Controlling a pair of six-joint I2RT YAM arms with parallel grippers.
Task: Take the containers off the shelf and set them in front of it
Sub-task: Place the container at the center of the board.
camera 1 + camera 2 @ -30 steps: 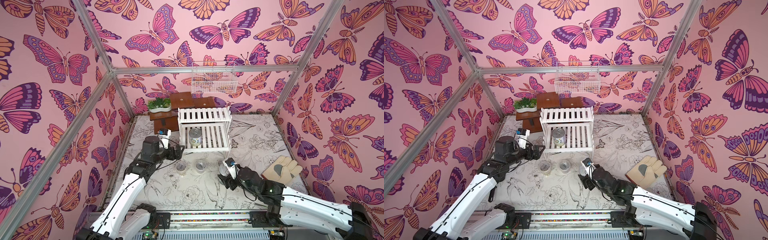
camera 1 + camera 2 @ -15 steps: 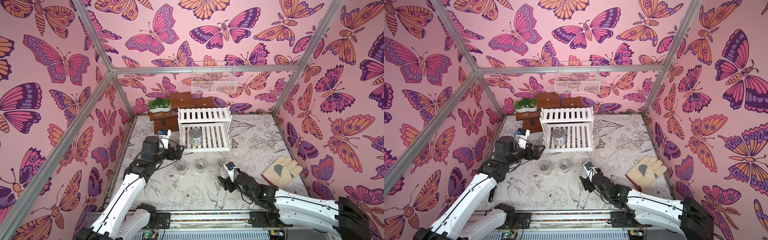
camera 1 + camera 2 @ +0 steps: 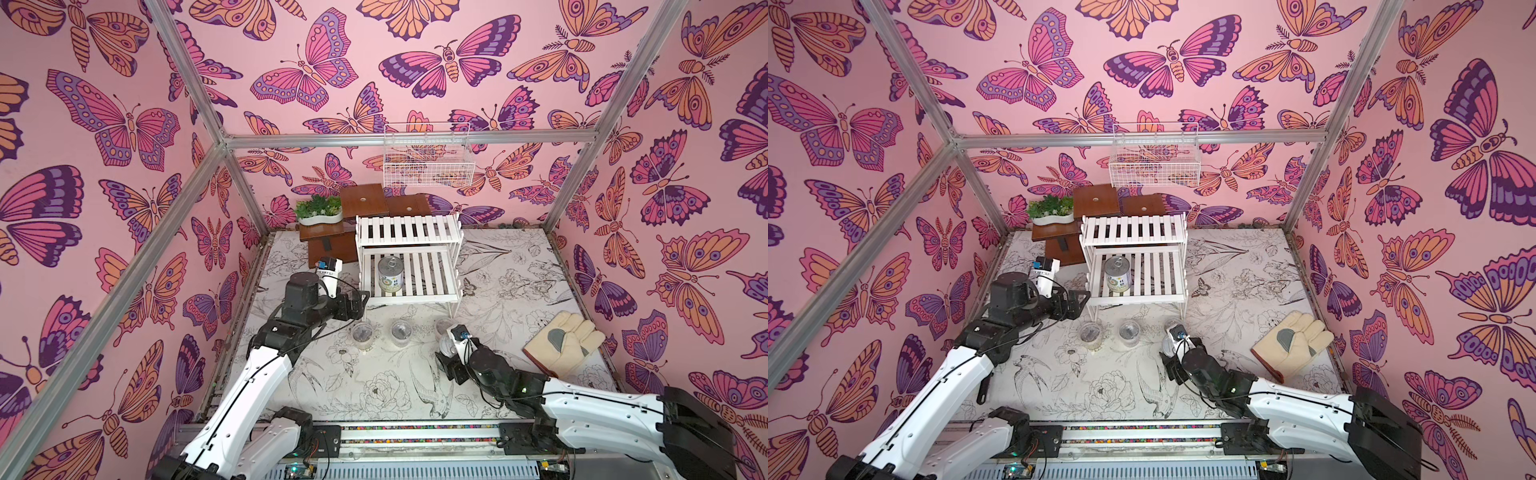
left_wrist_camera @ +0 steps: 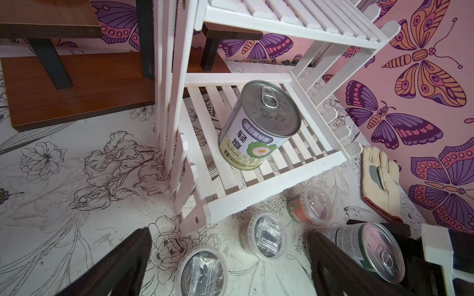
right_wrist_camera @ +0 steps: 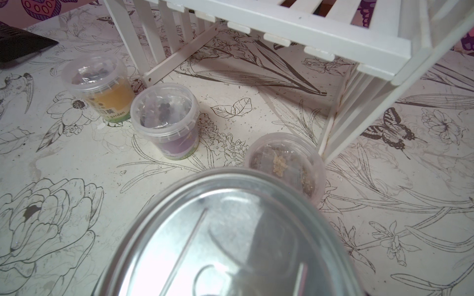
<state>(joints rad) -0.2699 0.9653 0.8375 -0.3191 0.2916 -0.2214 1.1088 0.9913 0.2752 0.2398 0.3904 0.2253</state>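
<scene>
Pale can (image 3: pixel 1118 280) upright — shelf (image 3: pixel 1133 231) lower tier.

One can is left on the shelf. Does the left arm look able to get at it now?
Probably yes: the left hand is open and empty near the shelf's open front, and nothing stands before the pale-labelled can.

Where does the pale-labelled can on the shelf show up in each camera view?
Top view: pale-labelled can on shelf lower tier, left-arm side.
Top view: same place.
Left wrist: on the lower slats.
Right wrist: not in it.
Shared landmark: the white shelf.
</scene>
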